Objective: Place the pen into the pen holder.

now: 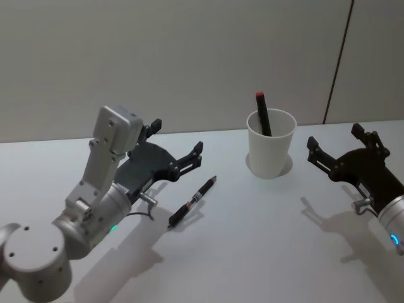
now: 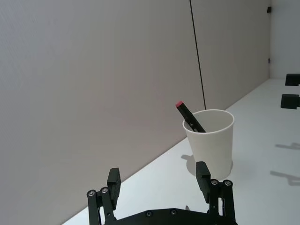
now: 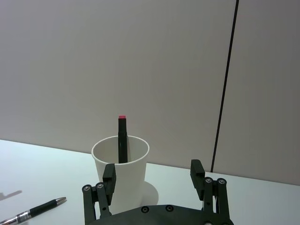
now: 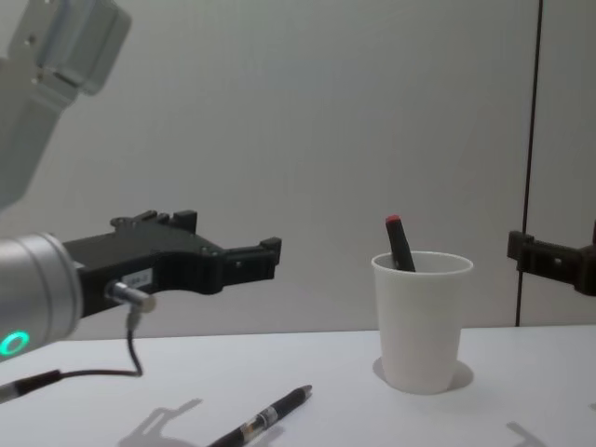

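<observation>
A white paper cup (image 1: pixel 271 142) stands upright on a white table (image 1: pixel 252 252), close to the grey wall behind it. It narrows toward its base and has a rolled rim. One thing is in it: a black marker (image 1: pixel 262 113) with a red end, leaning against the inside wall, its red end sticking up above the rim.

The pen (image 1: pixel 192 202) is not in the cup. It lies flat on the table, between my left pincer and the cup and nearer the pincer. It is slim and black with a pale band at mid-length, and its silver point is the end nearer the cup. Nothing touches it.

My left pincer (image 1: pixel 178 136) hangs above the table, just to the left of the pen, reaching forward and level. Its two black fingers are spread wide and hold nothing. The arm behind it is smooth silver metal with a small green light, and a thin dark cable (image 1: pixel 142 211) loops beneath the wrist.

My right pincer (image 1: pixel 334 135) hangs above the table on the right of the cup, apart from it, pointing toward the wall. Its fingers are likewise spread wide, with nothing between them.

Both pincers are matt black, with flat, angular fingers and small bolts at the joints.
</observation>
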You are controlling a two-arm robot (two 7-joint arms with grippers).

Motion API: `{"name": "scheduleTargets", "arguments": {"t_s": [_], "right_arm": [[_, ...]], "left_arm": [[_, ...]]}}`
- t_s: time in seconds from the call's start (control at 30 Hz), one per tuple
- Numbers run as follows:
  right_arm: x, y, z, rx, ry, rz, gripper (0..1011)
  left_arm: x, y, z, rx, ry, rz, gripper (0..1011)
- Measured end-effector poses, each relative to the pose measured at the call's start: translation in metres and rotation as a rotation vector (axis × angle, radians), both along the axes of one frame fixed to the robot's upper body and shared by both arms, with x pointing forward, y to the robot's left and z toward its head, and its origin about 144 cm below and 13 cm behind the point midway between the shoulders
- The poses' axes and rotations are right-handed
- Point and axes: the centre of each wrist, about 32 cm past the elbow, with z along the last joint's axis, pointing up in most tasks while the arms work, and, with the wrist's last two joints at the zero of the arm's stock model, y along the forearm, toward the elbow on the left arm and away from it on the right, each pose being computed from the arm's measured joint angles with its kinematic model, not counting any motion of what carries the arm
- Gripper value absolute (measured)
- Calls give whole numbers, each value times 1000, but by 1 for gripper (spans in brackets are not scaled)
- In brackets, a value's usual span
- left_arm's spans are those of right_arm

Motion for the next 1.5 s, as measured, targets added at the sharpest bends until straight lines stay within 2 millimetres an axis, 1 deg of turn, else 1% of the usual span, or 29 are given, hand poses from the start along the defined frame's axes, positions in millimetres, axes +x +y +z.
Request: {"name": "scheduleTargets", "arguments": {"t_s": [0.23,0.43,0.7,1.0,1.2,1.5], "right_arm": [[0,0,0,0,0,0,1001],[0,0,0,0,0,0,1001],[0,0,0,0,0,0,1001],[0,0,0,0,0,0,1001],[0,0,0,0,0,0,1001],[0,0,0,0,0,0,1001]], "left_arm": [[-11,13,6,15,73,-25,1001],[-17,19,10,36,149,-53,1001],[-19,22,15,73,251,-90,1001],[-16,20,18,109,350,-110,1001],[-13,14,16,125,420,-105,1001],[-10,6,13,139,479,-71,1001]]}}
